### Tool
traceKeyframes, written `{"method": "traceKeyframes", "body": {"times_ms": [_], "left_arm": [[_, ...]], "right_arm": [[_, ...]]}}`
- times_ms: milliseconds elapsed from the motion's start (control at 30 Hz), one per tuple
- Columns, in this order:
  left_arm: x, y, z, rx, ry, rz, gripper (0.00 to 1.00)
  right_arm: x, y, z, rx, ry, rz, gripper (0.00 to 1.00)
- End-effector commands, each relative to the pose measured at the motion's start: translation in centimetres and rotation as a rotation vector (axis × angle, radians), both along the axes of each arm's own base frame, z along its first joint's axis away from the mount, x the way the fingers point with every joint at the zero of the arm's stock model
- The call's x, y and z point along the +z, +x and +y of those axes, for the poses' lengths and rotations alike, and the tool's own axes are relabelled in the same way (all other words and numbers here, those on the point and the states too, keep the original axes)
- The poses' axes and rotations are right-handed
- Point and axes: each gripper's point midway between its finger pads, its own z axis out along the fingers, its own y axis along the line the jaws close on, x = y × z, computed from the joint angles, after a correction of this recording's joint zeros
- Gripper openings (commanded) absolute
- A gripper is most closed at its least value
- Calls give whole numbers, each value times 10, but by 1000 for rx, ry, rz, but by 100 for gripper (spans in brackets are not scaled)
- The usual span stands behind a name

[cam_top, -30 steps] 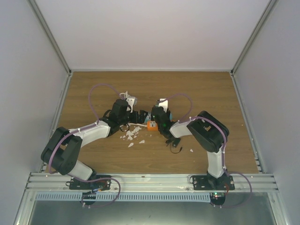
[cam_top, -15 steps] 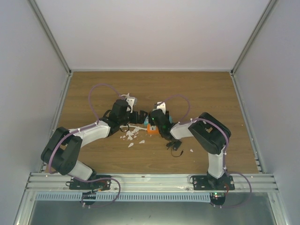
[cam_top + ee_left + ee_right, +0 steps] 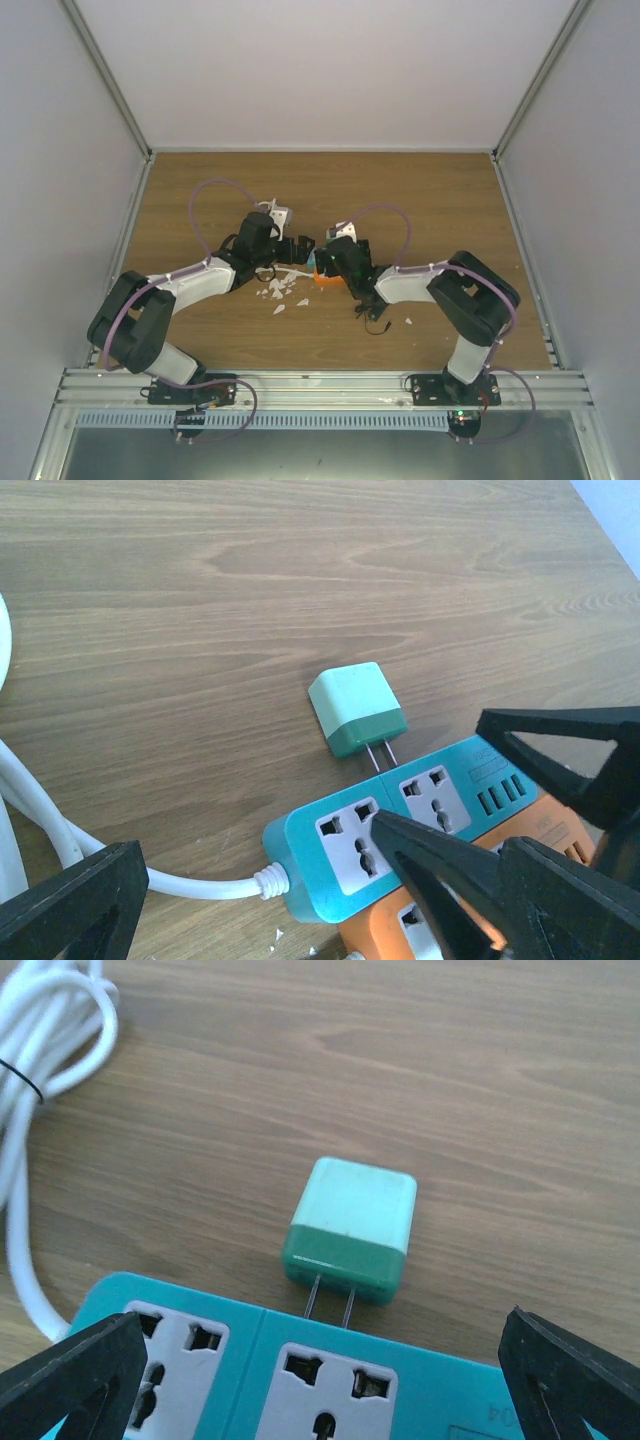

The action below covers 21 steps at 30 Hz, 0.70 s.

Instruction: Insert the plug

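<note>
Plug (image 3: 350, 1230): mint-and-green charger cube lying flat on the counter (image 3: 450, 1060), just beside the teal power strip (image 3: 262, 1335). Its two prongs point at the strip's side and seem to touch it.
Teal power strip: sockets face up, with a row of small ports at one end.
Orange power strip (image 3: 560, 825): against the teal strip, opposite the plug.
White cable (image 3: 35, 1050): bundled, near the teal strip's cord end.
Left fingers (image 3: 70, 900): spread wide, gripping nothing.
Right fingers (image 3: 80, 1365): spread wide, plug untouched.

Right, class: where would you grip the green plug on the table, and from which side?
I'd grip the plug across its two flat side faces, coming from above at the pale rear end. It lies flat, and its prongs point at the teal power strip, so keep that end clear.
</note>
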Motion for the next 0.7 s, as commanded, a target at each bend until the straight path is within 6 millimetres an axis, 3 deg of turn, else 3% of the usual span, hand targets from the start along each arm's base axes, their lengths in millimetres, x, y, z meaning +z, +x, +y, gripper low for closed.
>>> {"method": "traceKeyframes", "body": {"times_ms": [0, 67, 133, 167, 233, 300, 333, 400, 667], "left_arm": [[27, 8, -6, -4, -22, -83, 99], [27, 8, -5, -3, -22, -83, 99], [27, 9, -6, -4, -22, -84, 99], [27, 9, -6, -4, -22, -83, 99], [27, 8, -6, -6, -23, -83, 99], [28, 9, -6, -4, -22, -85, 99], [28, 9, -6, -3, -22, -85, 99], [28, 9, -5, 0, -20, -86, 99], [28, 10, -2, 12, -10, -90, 99]], "right_arm": [[37, 0, 4, 20, 4, -44, 100], [52, 1, 3, 23, 9, -58, 99], [66, -1, 4, 32, 15, -59, 92], [69, -3, 5, 45, 15, -49, 79], [70, -8, 13, 99, 10, -11, 38], [63, -18, 20, 154, 7, 60, 6], [57, -26, 24, 186, 5, 103, 1], [47, -43, 25, 207, -3, 159, 0], [25, -97, -3, 214, 1, 269, 0]]}}
